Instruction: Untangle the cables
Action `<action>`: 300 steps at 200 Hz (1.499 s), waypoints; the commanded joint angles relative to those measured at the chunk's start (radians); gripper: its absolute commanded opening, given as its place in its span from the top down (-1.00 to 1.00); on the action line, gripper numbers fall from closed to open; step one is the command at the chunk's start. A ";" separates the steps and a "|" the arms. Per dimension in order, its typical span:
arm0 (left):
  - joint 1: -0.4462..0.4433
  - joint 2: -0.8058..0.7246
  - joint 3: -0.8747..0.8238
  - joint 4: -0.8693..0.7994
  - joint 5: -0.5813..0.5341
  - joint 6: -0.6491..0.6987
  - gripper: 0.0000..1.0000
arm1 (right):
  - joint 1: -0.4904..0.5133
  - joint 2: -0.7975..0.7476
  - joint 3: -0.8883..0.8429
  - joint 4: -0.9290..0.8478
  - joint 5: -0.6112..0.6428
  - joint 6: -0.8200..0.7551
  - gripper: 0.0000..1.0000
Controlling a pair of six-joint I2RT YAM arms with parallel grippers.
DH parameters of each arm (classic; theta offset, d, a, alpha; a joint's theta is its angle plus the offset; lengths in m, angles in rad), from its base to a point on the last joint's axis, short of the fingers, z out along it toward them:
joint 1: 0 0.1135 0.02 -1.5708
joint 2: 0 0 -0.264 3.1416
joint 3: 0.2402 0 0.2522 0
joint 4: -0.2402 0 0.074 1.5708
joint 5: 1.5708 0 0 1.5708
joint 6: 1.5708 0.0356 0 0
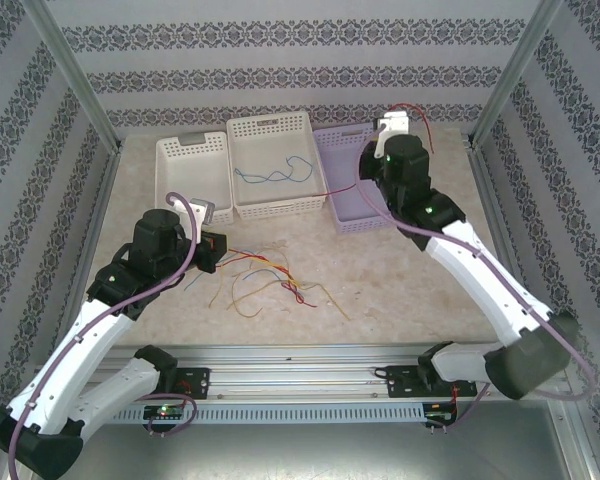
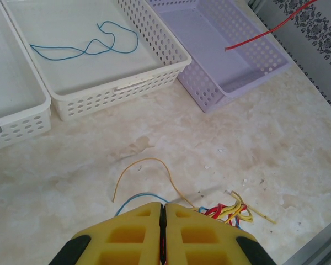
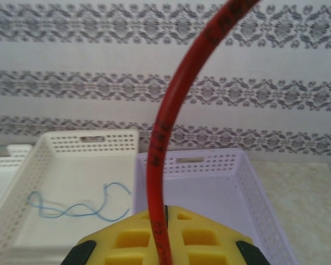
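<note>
Cables (image 1: 275, 280) in red, yellow and blue lie in a loose tangle on the marble-patterned bench (image 1: 420, 270), just ahead of the two arms. The left gripper (image 2: 163, 207) hovers well above the tangle's left edge, its yellow fingers pressed together. Blue and orange strands run out from under it, though whether one is pinched between the pads cannot be told.

Beyond the knot, three perforated baskets stand in a row at the back of the bench: a small white basket (image 1: 193, 175), a larger white basket (image 1: 270, 122) with a single blue cable (image 1: 275, 172) lying loose inside, and a lavender basket (image 2: 209, 98). Above the lavender basket the right gripper (image 3: 165, 210) is clamped on a red cable (image 3: 164, 110), which arches up from the fingers and hangs a free end over the basket.

The strands look feather-light, thin and limp, with just enough spring to hold a curve. They are likely to slide from a loose pinch and to drag neighbours along when pulled. A firm pinch near a free end, clear of the crossings at the knot's centre, seems the safest hold, with a slow draw outward so the loops slip open rather than cinch.
</note>
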 commanded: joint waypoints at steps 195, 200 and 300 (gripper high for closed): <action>0.010 0.005 -0.012 0.038 0.017 0.026 1.00 | -0.161 0.888 0.587 -0.519 -0.034 -0.015 1.00; 0.010 0.004 -0.012 0.038 0.017 0.027 1.00 | -0.163 0.894 0.601 -0.537 -0.047 -0.010 1.00; 0.009 -0.001 -0.012 0.033 0.019 0.029 1.00 | -0.149 0.681 0.611 -0.619 -0.155 0.065 0.07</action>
